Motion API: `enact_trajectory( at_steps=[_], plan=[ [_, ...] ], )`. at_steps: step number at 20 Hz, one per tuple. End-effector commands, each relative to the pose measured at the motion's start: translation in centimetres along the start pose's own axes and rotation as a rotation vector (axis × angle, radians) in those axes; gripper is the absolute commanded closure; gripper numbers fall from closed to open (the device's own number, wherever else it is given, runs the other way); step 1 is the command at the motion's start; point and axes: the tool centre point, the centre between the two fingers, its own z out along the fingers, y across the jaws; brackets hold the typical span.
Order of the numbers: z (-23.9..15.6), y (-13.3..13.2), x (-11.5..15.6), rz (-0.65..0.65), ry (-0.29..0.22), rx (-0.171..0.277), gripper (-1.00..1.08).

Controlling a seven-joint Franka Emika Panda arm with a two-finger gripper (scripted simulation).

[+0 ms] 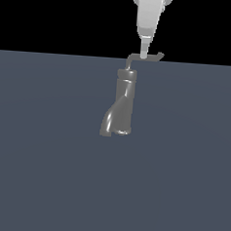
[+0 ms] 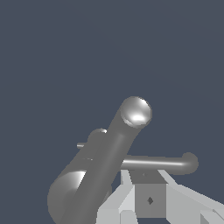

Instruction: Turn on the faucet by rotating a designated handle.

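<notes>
White boxy gripper (image 1: 143,47) sits at thin grey L-shaped metal handle (image 1: 152,57) atop glossy grey metal faucet (image 1: 121,105); jaws' state can't tell; rotation prob. yet to finish

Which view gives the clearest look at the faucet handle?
The wrist view: the handle runs as a full rod with its curled tip, right by the gripper. The exterior view shows it thin and small atop the faucet, partly crossed by the gripper.

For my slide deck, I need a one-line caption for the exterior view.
White gripper meets the thin handle atop the grey faucet.
</notes>
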Motion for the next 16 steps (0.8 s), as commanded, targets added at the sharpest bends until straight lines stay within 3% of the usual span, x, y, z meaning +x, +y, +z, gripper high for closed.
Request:
enact_trajectory(
  at_steps=[1,2,3,16],
  plan=[
    [0.0,-0.8,3.9,0.056,0.007,0.003,1.08],
    [0.0,-0.8,3.9,0.056,0.007,0.003,1.08],
    [0.0,-0.4,0.2,-0.002,-0.002,0.001,1.08],
    [0.0,-3.5,1.8,0.019,0.001,0.002,1.08]
  ],
)
